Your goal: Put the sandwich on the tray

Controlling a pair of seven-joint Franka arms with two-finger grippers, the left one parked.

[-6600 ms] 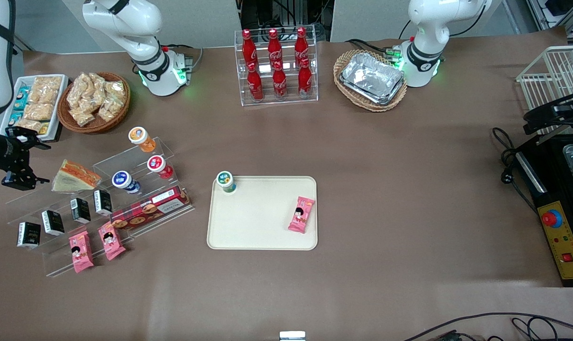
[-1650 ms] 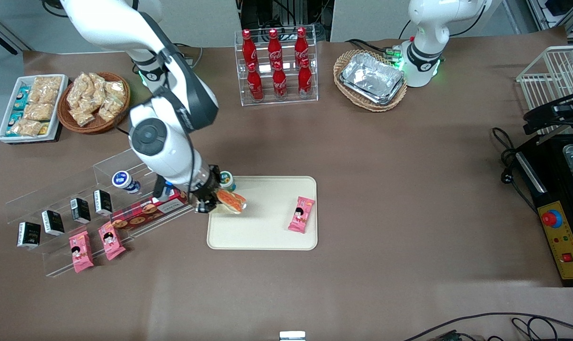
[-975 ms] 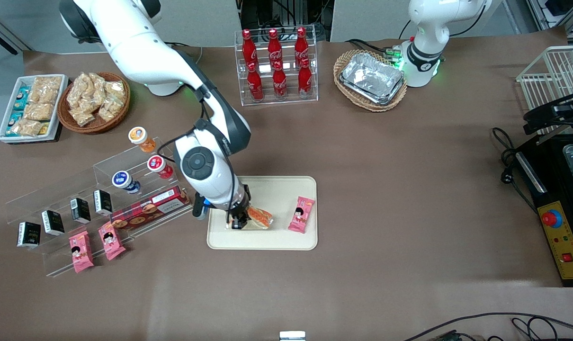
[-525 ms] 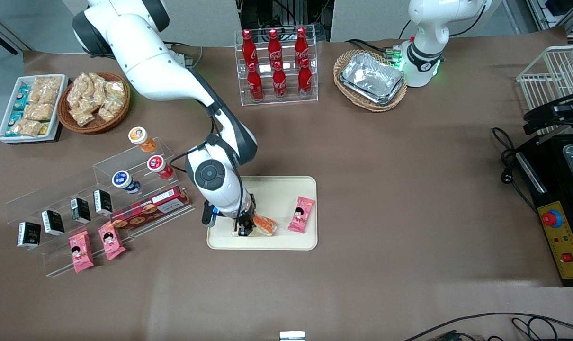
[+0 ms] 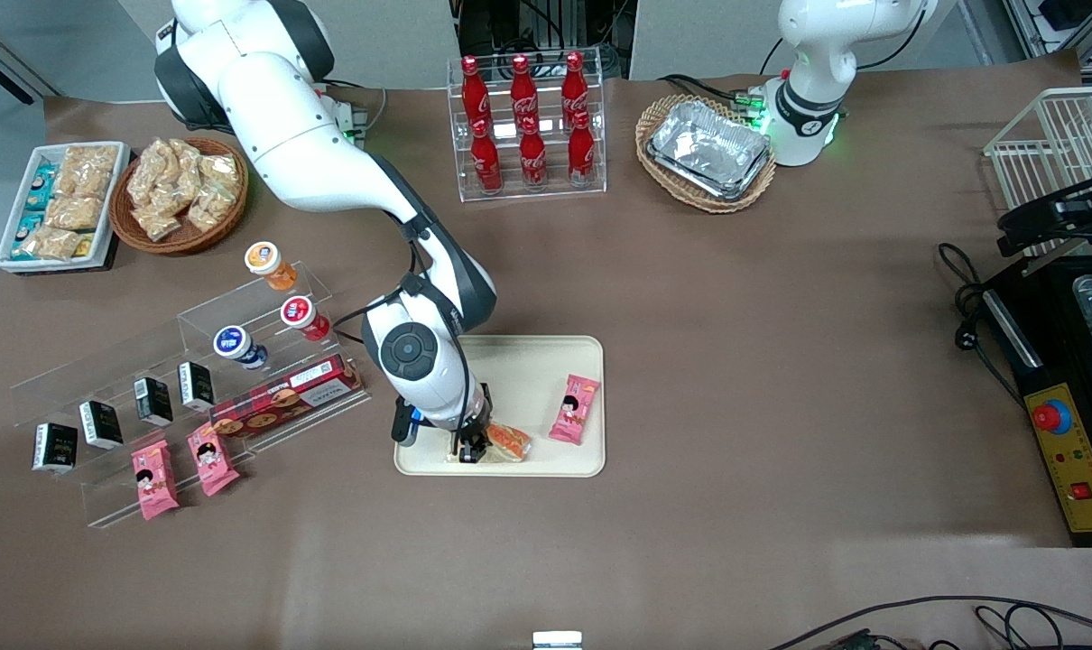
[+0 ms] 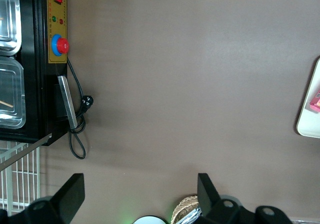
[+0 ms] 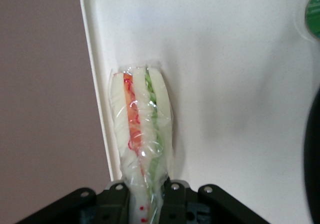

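From the front, the gripper (image 5: 471, 449) sits low over the tray (image 5: 546, 361), near the edge closest to the camera, with the sandwich (image 5: 508, 441) sticking out from it toward a pink snack packet (image 5: 574, 409). From the wrist, the fingers (image 7: 172, 198) are pinched tight on the sandwich's (image 7: 141, 129) wrapped end, its body just inside the tray's rim (image 7: 95, 83). This looks like the set-down step; next the fingers should part and the arm lift straight up.

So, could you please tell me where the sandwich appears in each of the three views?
Front view: the sandwich lies over the tray, by the rim nearest the camera, held in the claw.
Right wrist view: the sandwich sticks out from the claw, beside the rim.
Left wrist view: not in it.
Shared landmark: the tray, whose edge shows.
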